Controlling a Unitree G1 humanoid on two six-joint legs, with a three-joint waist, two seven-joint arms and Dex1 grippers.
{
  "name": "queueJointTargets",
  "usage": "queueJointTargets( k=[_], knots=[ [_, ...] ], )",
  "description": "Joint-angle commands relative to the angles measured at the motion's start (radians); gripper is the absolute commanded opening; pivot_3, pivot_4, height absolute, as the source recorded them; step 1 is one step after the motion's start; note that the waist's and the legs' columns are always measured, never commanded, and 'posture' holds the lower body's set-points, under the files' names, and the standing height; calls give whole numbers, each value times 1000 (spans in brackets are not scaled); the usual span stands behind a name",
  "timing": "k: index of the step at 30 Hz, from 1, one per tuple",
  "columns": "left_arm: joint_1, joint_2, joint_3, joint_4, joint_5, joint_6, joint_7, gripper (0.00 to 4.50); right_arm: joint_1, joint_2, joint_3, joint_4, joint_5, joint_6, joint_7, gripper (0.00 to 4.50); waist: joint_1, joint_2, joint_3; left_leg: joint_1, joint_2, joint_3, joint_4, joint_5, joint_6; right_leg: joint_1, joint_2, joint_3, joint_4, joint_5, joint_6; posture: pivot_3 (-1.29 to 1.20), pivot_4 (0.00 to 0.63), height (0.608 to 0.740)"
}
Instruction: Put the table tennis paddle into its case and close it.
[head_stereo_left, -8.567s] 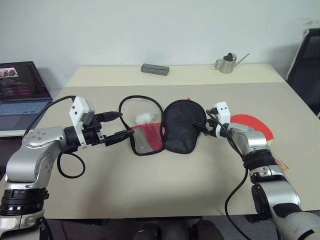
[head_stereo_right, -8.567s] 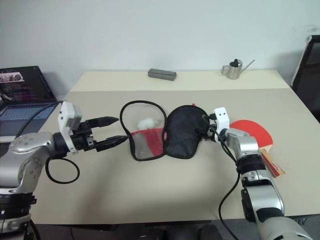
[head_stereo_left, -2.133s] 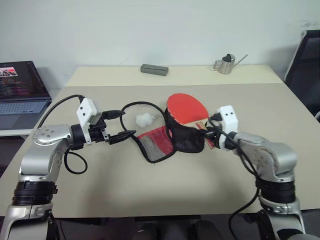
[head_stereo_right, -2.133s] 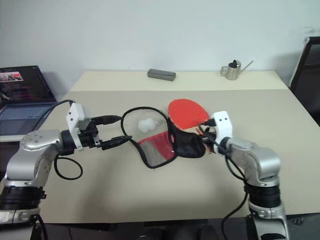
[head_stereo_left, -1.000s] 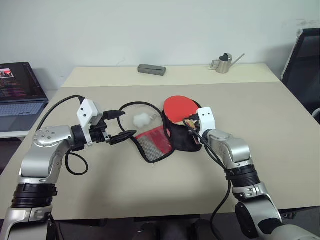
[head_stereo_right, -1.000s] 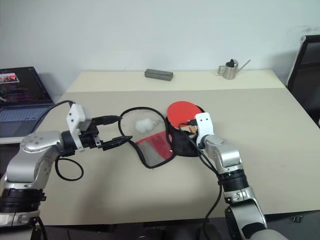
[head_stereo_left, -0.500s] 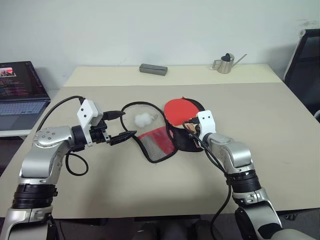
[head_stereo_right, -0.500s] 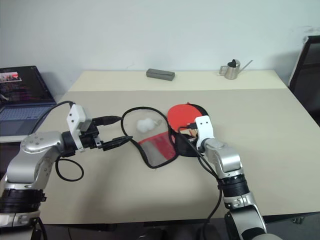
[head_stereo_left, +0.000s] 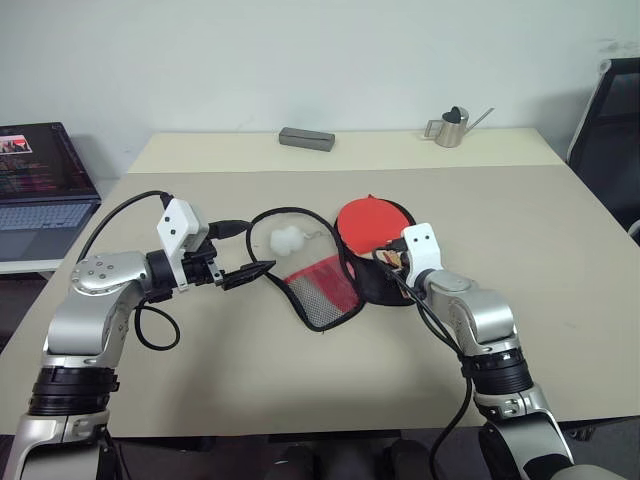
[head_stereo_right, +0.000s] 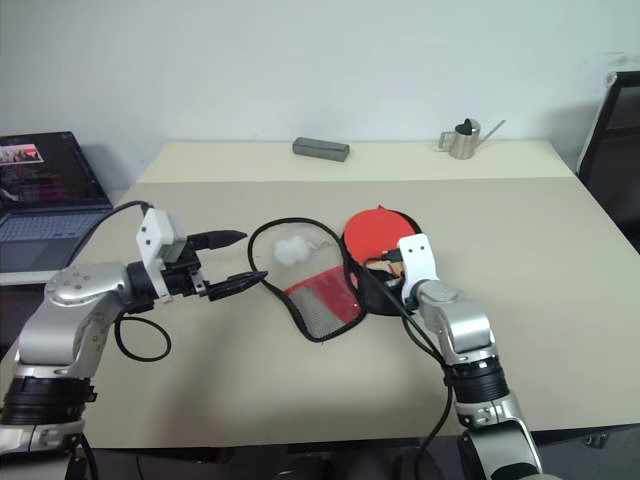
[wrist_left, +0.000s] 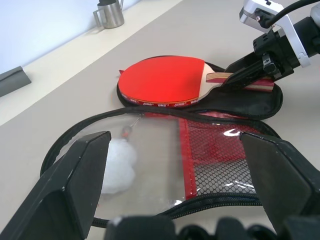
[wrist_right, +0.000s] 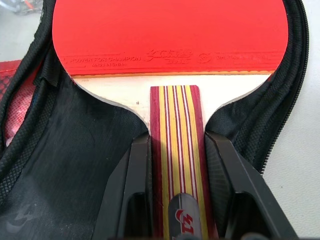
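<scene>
Your right pincer (wrist_right: 177, 200) gripped the paddle (head_stereo_left: 372, 222) by its handle, the blade lying on the open case (head_stereo_left: 330, 285) (black lining up) on the worktop (head_stereo_left: 560, 230). Your left pincer (head_stereo_left: 240, 262) stood wide, empty, near the flap; seating and zipping remained.

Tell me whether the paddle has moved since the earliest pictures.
Yes. The paddle has gone from the table's right part leftward onto the open case, judged against the watering can; the right gripper holds its handle.

We lose the paddle's handle (wrist_right: 181, 200) butt between the right gripper (wrist_right: 177, 195) fingers, the laptop (head_stereo_left: 40, 185) is cropped at the edge, and the case (head_stereo_left: 385, 290) logo seems folded under.
</scene>
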Motion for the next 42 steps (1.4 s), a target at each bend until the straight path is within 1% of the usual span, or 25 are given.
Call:
queueJointTargets(
  k=[1,8,9,10,14,20,24,25,27,28,30,32,33,36,40,42],
  knots=[
    [-25,1,5,-6,2,-19,1,4500,-10,11,-9,-18,-13,-21,-17,1058,0,0,0,0,0,0,0,0,0,0,0,0,0,0,0,0,150,740],
    [-21,3,11,-8,4,-17,1,4500,-15,61,-66,1,1,-6,-44,1058,0,0,0,0,0,0,0,0,0,0,0,0,0,0,0,0,150,740],
    [-21,4,12,-8,4,-18,1,4500,-14,67,-74,-5,2,-4,-46,1769,0,0,0,0,0,0,0,0,0,0,0,0,0,0,0,0,150,740],
    [-20,5,13,-8,4,-18,1,4500,-14,71,-77,-15,1,0,-48,1992,0,0,0,0,0,0,0,0,0,0,0,0,0,0,0,0,150,740],
    [-19,7,16,-7,4,-18,-1,4500,-12,84,-76,-68,0,37,-58,3332,0,0,0,0,0,0,0,0,0,0,0,0,0,0,0,0,150,740],
    [-19,9,23,-4,3,-19,4,4500,6,97,-82,-215,25,108,-43,3332,0,0,0,0,0,0,0,0,0,0,0,0,0,0,0,0,150,740],
    [-16,8,42,6,0,-14,25,4500,-3,98,-100,-346,119,184,34,3332,0,0,0,0,1,0,0,0,0,-1,0,0,0,0,0,0,150,740],
    [-16,6,51,13,-3,-10,35,4500,-17,86,-118,-370,177,198,93,3332,-1,0,0,0,1,0,0,-1,1,-1,0,0,0,0,0,0,150,740],
    [-15,3,67,26,-13,-1,54,4500,-42,-2,-119,-401,270,192,243,3332,-1,0,0,0,0,0,0,-1,2,0,0,0,0,0,0,0,150,740],
    [-14,2,70,31,-16,1,58,4500,-48,-35,-118,-406,297,187,283,3332,-1,0,0,0,0,0,0,-2,3,0,0,0,0,0,0,0,150,740],
    [-4,3,75,43,-14,-1,64,4500,-56,-123,-120,-389,325,164,353,3332,0,0,0,0,0,-1,0,-2,4,0,1,-1,0,0,0,0,150,740],
    [11,1,81,56,-7,-8,74,4500,-52,-225,-101,-360,331,99,440,3332,1,0,0,0,0,-1,0,-2,4,1,1,-2,-1,0,0,0,150,740],
    [17,0,84,61,-4,-12,78,4500,-49,-258,-94,-348,332,72,469,3332,1,0,0,0,0,-1,0,-2,4,1,0,-2,-1,0,0,0,150,740],
    [36,7,102,94,13,-35,95,4500,-46,-364,-79,-287,321,-32,567,2717,1,0,0,0,0,-1,0,-2,4,1,0,-1,-1,0,0,0,150,740],
    [61,22,121,150,46,-81,121,4500,-55,-447,-84,-211,310,-126,644,1334,-1,0,0,0,1,0,0,-2,4,1,0,-1,-1,0,0,0,150,740],
    [71,26,127,178,60,-100,129,4500,-59,-472,-87,-187,310,-153,669,1334,0,0,0,0,1,0,0,-2,4,1,-1,-1,-1,0,0,0,150,740]
  ],
)
